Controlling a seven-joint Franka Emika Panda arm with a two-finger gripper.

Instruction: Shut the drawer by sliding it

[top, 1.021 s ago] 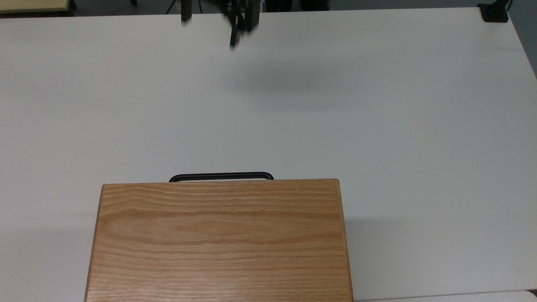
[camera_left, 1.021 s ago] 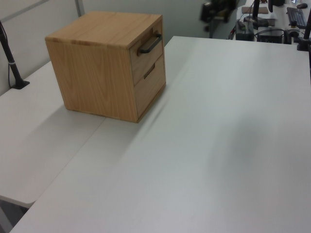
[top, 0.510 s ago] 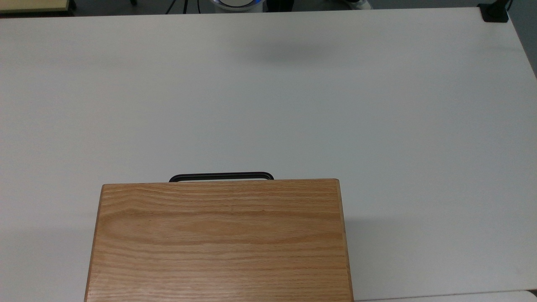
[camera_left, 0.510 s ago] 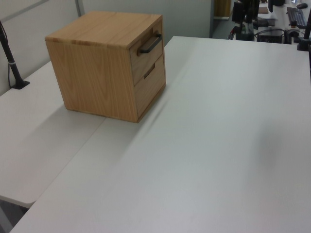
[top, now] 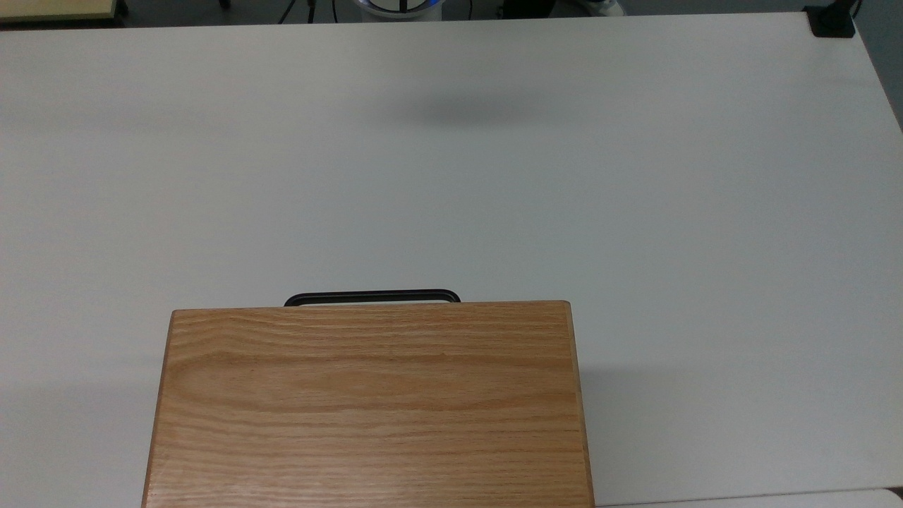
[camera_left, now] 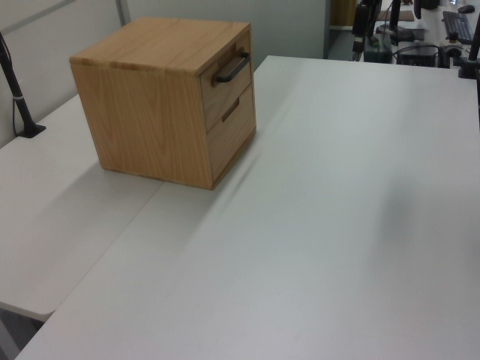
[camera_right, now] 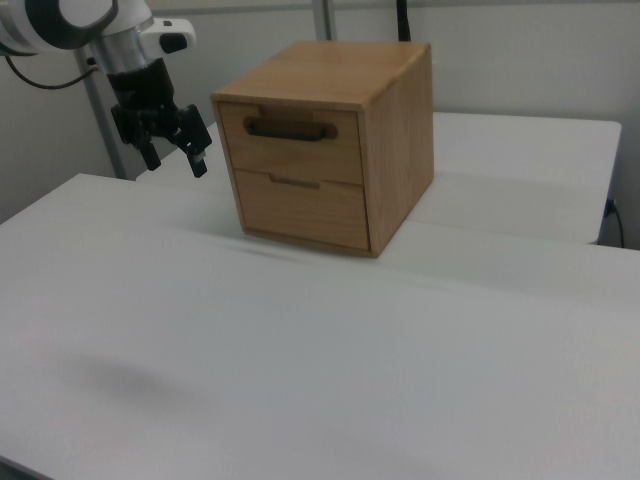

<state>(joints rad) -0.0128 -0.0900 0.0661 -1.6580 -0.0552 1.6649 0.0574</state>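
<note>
Right view shows the white table (camera_right: 330, 380) as the largest thing, a wide flat surface running across the frame, with a seam where a second tabletop meets it behind the cabinet. On it stands the oak-grain cabinet (camera_right: 400, 140), a box with a flat top and 2 drawer fronts stacked one above the other on the face turned toward the right view's left. In the top view the cabinet's top (top: 370, 406) lies at the bottom centre of the table (top: 635, 212); in the left view the cabinet (camera_left: 150, 120) sits toward the far left of the table (camera_left: 337, 225).

The arm (camera_right: 90, 25), white with a black wrist, hangs above the table at the right view's upper left, well apart from the cabinet's face.

The drawer (camera_right: 292, 145) is the upper of the 2 fronts, and it sits pushed in, its panel about level with the cabinet face; the left view shows the same drawer (camera_left: 225, 86) flush.

The gripper (camera_right: 172, 148) points downward, its 2 black fingers spread apart with nothing between them.

The black bar handle (camera_right: 290, 128) runs across the drawer front, and in the top view the handle (top: 372, 296) pokes out just past the cabinet's top edge.
</note>
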